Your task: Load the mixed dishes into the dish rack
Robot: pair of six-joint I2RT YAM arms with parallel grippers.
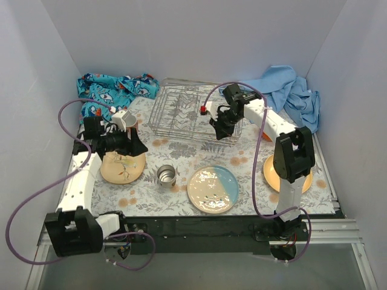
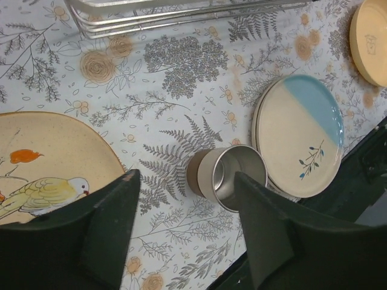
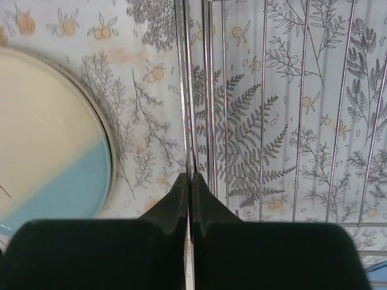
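Note:
The silver wire dish rack (image 1: 190,112) stands at the back middle. My right gripper (image 1: 221,130) is shut on a thin wire of its front rim (image 3: 188,176). My left gripper (image 1: 130,142) is open and empty, hovering over the tan floral plate (image 1: 123,167) with the steel cup (image 2: 233,175) just beyond its fingertips. The cream-and-blue plate (image 1: 212,189) lies front middle. The yellow-orange plate (image 1: 287,173) lies partly behind my right arm. The pinkish mug (image 1: 125,119) sits behind my left gripper. The orange bowl is mostly hidden behind my right arm.
A blue patterned cloth (image 1: 115,90) lies at the back left, a plain light-blue cloth (image 1: 293,90) at the back right. White walls close in both sides and the back. A black rail (image 1: 199,226) runs along the table's near edge.

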